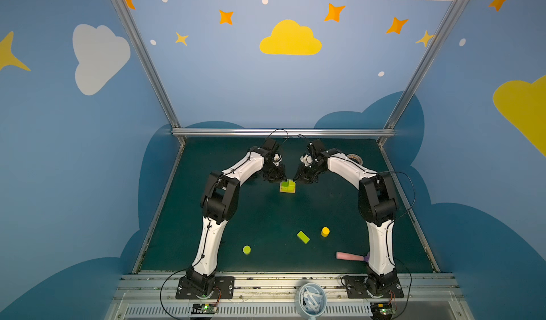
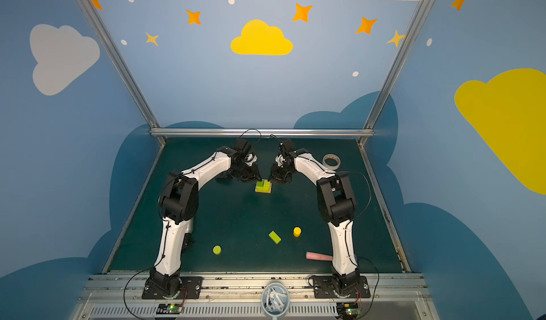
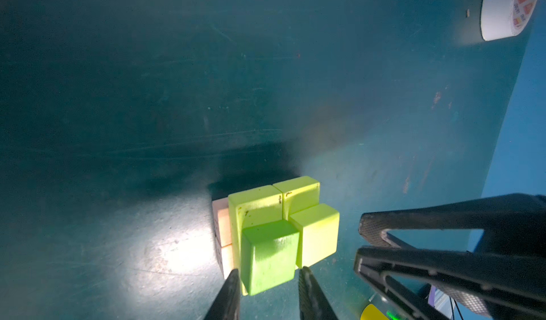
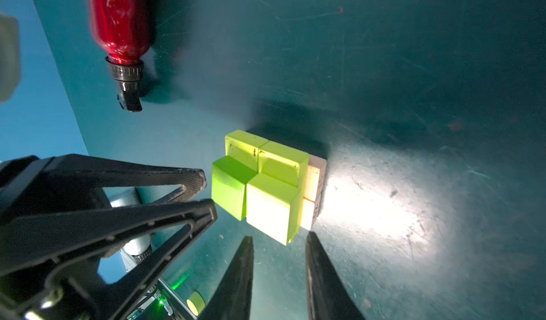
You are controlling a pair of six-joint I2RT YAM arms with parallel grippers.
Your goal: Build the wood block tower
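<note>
Two grippers hang over far middle of green table (image 1: 260, 215). Left gripper (image 3: 269, 271): jaws narrow, tips either side of darker cube (image 3: 269, 253); pressing or not, cannot tell. Right gripper (image 4: 277, 238): jaws part-open, holding nothing, just beside paler cube (image 4: 271, 206). Tower (image 1: 288, 186) between them: tan bars (image 3: 223, 230) lowest, lime bars (image 3: 254, 206) above, both cubes on top. Nearer the front, well apart: loose bar (image 1: 303, 237), yellow cylinder (image 1: 325, 231), lime cylinder (image 1: 246, 249).

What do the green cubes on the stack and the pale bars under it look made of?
Green cubes: likely wood under smooth lime paint, slight sheen, square edges. Pale bars: seemingly bare matte wood, tan, unpainted ends showing.
</note>
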